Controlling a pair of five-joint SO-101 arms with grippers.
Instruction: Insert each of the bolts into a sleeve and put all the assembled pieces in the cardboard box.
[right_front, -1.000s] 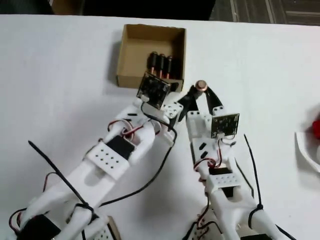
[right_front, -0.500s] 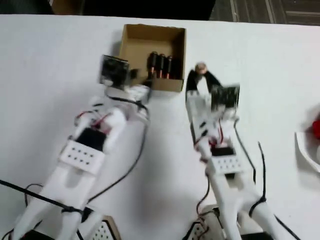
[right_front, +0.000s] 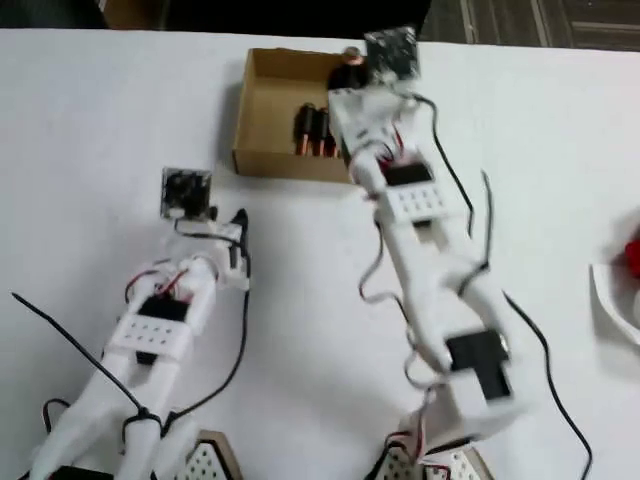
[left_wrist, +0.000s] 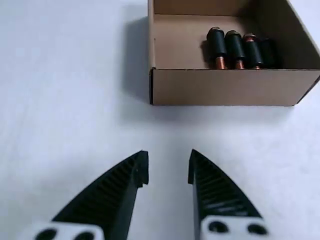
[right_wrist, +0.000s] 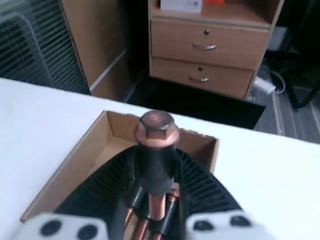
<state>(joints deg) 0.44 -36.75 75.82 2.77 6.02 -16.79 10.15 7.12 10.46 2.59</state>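
The cardboard box (right_front: 268, 160) stands at the far middle of the table, with three bolt-and-sleeve pieces (right_front: 315, 130) lying inside it. My right gripper (right_front: 350, 68) hangs over the box's far right corner, shut on another assembled piece (right_wrist: 156, 142), a copper bolt in a black sleeve held upright. The box's brown wall (right_wrist: 82, 162) lies below that piece. My left gripper (left_wrist: 167, 166) is open and holds nothing. It sits low over the table a short way in front of the box (left_wrist: 225, 87), where the finished pieces (left_wrist: 235, 46) lie in a row.
A white dish (right_front: 612, 300) with something red sits at the table's right edge. Wooden drawers (right_wrist: 210, 50) stand in the room beyond the table. Bare white tabletop lies left of the box and around the left arm (right_front: 165, 320).
The right arm carried its piece from beside the box's near right corner forward over the box. The left arm pulled back from the box toward the near left.
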